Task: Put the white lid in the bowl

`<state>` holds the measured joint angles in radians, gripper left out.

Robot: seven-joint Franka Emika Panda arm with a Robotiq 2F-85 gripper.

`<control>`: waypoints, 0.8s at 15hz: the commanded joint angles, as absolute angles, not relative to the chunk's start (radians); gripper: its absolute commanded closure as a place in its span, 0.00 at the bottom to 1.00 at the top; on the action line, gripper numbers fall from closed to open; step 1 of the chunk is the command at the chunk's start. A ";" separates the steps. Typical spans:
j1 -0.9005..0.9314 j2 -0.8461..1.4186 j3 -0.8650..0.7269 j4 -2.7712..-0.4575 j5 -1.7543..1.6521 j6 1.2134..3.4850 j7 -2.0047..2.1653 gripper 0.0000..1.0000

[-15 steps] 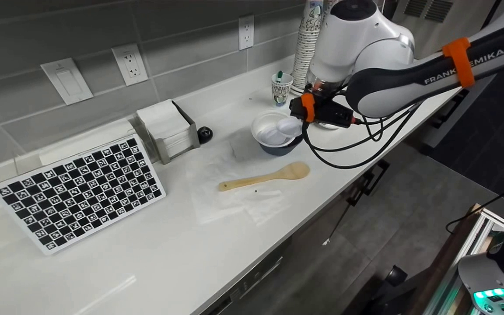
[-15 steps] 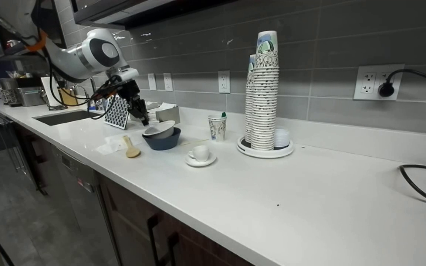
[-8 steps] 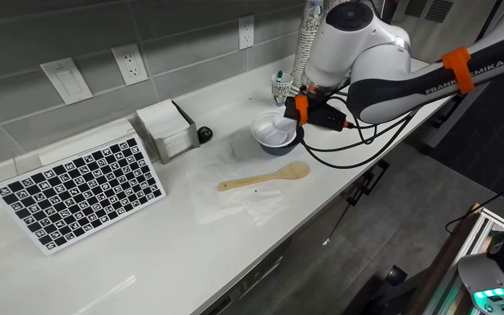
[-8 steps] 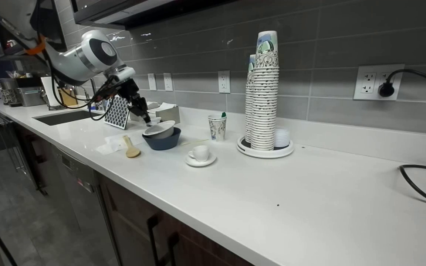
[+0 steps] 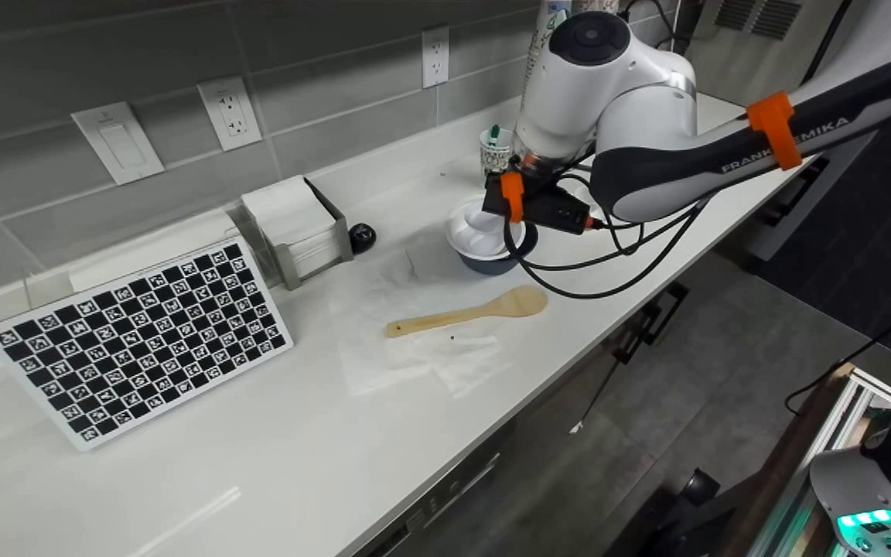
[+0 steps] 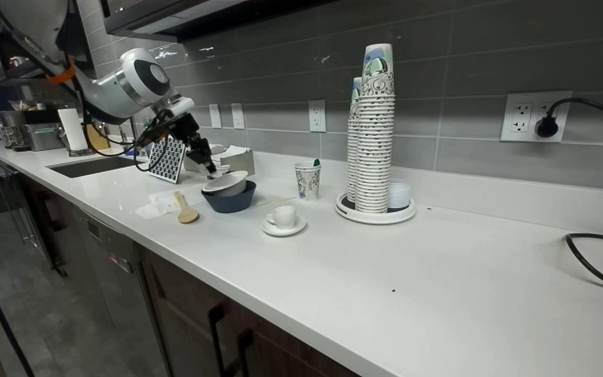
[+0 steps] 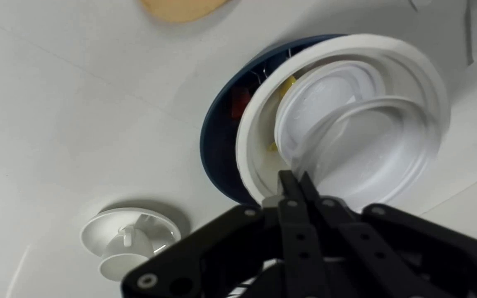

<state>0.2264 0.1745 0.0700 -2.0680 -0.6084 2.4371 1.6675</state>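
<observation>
While the black gripper pinched a round white translucent plastic lid by its rim, that lid hung over a round white bowl nested in a dark blue bowl.

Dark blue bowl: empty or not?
Not empty: wrist view shows a white bowl sitting in the dark blue bowl, plus something red.

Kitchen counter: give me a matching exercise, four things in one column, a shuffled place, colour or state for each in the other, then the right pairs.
1. Spoon
2. Teacup
3. Blue bowl
4. Translucent lid

A. On a saucer
B. Pinched in the hand
C. Tan
D. With a tilted white bowl in it

Pairs: 1-C, 2-A, 3-D, 4-B
</observation>
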 commanded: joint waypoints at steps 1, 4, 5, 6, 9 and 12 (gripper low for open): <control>0.239 0.240 0.065 -1.999 -0.632 2.425 1.690 0.99; 0.246 0.273 0.061 -1.966 -0.618 2.404 1.674 0.99; 0.247 0.284 0.061 -1.957 -0.607 2.393 1.665 0.99; 0.250 0.292 0.060 -1.949 -0.606 2.382 1.664 0.73; 0.253 0.308 0.059 -1.934 -0.595 2.370 1.662 0.59; 0.252 0.295 0.061 -1.938 -0.579 2.355 1.650 0.37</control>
<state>0.2386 0.2950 0.0685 -1.9592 -0.6056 2.3854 1.6654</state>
